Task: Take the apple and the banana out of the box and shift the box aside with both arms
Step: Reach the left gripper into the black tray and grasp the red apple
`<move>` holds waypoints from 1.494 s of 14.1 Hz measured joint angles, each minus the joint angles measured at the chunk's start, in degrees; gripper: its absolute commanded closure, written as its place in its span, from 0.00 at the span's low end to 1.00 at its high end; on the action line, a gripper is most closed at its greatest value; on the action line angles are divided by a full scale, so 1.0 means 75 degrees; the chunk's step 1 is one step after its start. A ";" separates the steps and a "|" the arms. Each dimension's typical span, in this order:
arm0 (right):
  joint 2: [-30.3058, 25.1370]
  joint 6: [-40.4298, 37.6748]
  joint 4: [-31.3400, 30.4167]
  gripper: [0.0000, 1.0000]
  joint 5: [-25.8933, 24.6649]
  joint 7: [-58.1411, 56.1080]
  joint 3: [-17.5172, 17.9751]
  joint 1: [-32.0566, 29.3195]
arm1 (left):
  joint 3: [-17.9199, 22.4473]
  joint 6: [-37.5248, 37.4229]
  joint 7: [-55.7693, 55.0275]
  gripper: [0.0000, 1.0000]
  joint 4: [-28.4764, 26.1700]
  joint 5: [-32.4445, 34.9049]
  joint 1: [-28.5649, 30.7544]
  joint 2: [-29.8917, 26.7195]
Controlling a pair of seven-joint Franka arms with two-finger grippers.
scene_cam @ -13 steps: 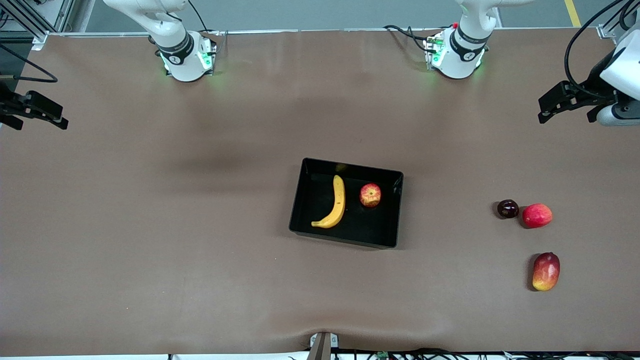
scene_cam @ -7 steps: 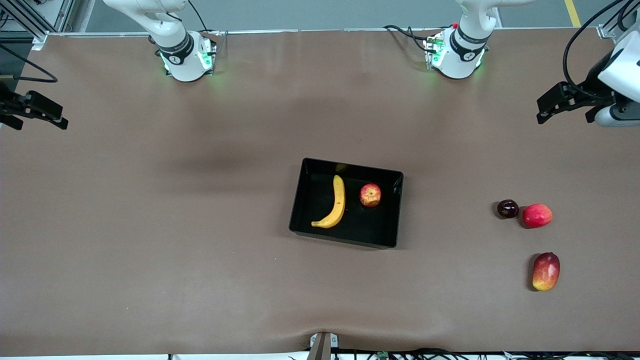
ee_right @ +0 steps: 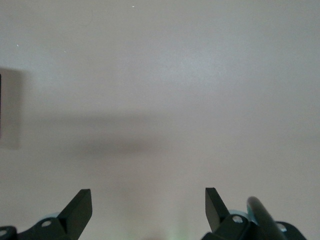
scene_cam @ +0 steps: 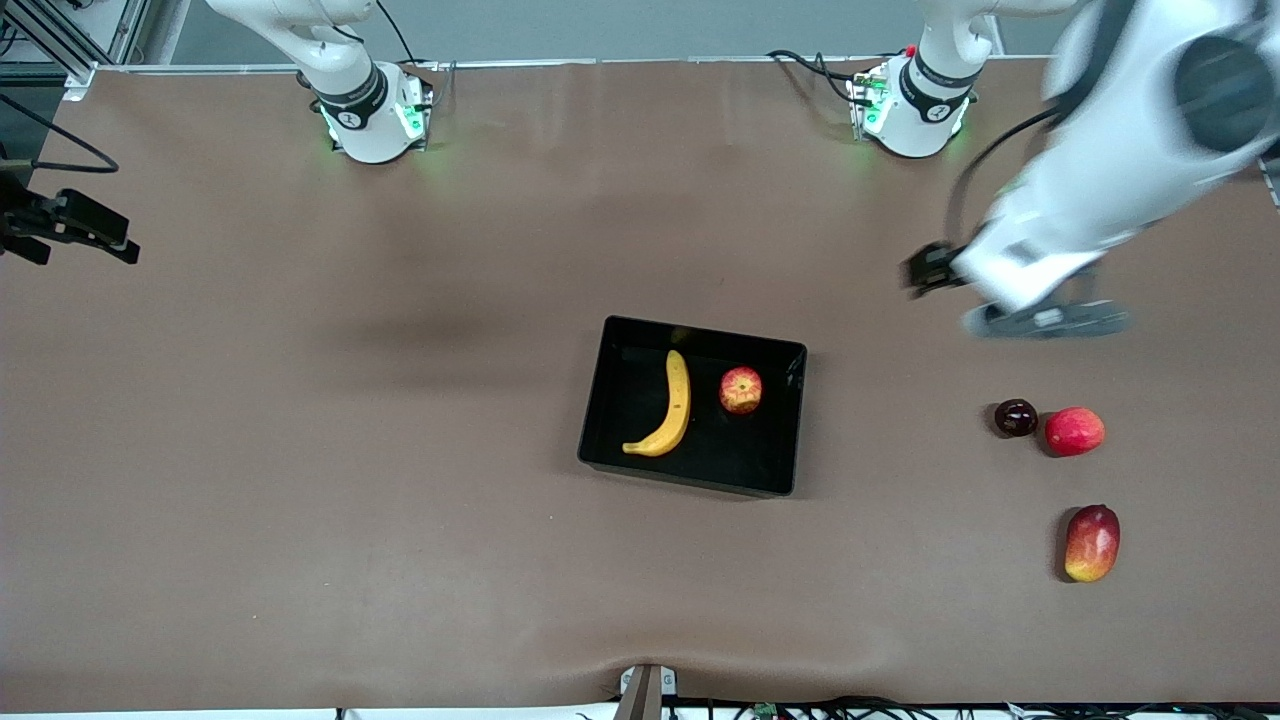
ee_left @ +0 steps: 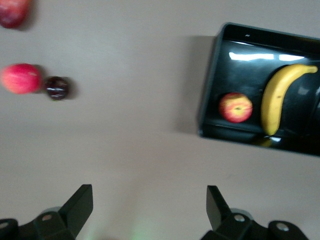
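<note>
The black box [scene_cam: 765, 455] lies at the middle of the table. The yellow banana [scene_cam: 670, 405] and the small red apple [scene_cam: 740, 390] lie side by side in it. My left gripper [scene_cam: 916, 272] is open and empty, up over bare table between the box and the loose fruits. The left wrist view shows its open gripper [ee_left: 149, 192], the box [ee_left: 216, 80], the apple [ee_left: 235, 107] and the banana [ee_left: 277, 97]. My right gripper [scene_cam: 108, 242] is open and empty over the right arm's end of the table; its wrist view [ee_right: 148, 192] shows bare table.
A dark plum [scene_cam: 1015, 417] and a pinkish-red fruit [scene_cam: 1074, 431] lie together toward the left arm's end. A red-and-yellow mango [scene_cam: 1091, 542] lies nearer to the front camera. All three show in the left wrist view: plum [ee_left: 56, 87], red fruit [ee_left: 21, 78], mango [ee_left: 12, 11].
My left arm has swung quickly in from the table's end toward the box. The right arm, the box and the fruits have not moved.
</note>
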 measured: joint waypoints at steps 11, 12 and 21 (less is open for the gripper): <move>0.0154 0.0038 0.0003 0.00 0.0000 0.0003 -0.0009 -0.0150 | -0.0037 0.3908 -0.3684 0.00 -0.0513 0.1013 -0.1681 0.2923; 0.0185 0.0047 0.0003 0.00 0.0000 0.0003 -0.0009 -0.0183 | -0.0037 0.4156 -0.3893 0.00 -0.0639 0.1098 -0.1701 0.3052; 0.0216 0.0049 0.0005 0.00 0.0000 0.0003 -0.0001 -0.0215 | -0.0037 0.4649 -0.5124 1.00 -0.0970 0.1648 -0.1914 0.3712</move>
